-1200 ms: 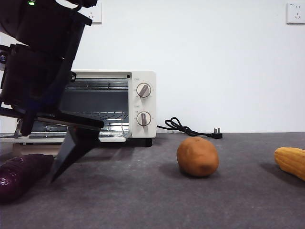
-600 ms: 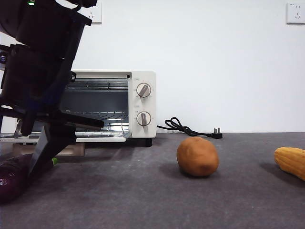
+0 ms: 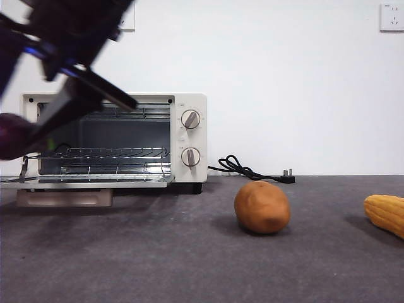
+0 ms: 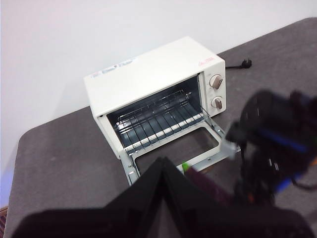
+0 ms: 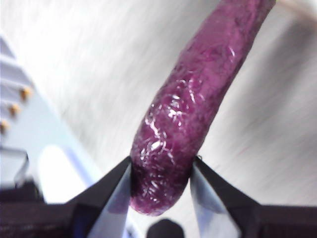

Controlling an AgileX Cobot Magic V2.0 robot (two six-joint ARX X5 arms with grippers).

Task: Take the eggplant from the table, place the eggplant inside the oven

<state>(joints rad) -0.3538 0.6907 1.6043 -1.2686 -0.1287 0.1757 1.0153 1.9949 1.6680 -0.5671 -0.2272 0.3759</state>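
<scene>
My right hand (image 5: 161, 171) pinching the eggplant (image 5: 198, 104) between both jaws, front view showing it lifted beside the open oven (image 3: 183, 136), my left hand (image 4: 166, 171) closed, waiting.

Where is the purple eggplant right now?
The eggplant is up off the table, pinched in the right gripper. In the front view it hangs at the far left, before the open oven.

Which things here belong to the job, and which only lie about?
Job:
- eggplant, held in the right claw
- oven, door open

Lying about:
- potato on the table
- corn cob
- power cord
</scene>
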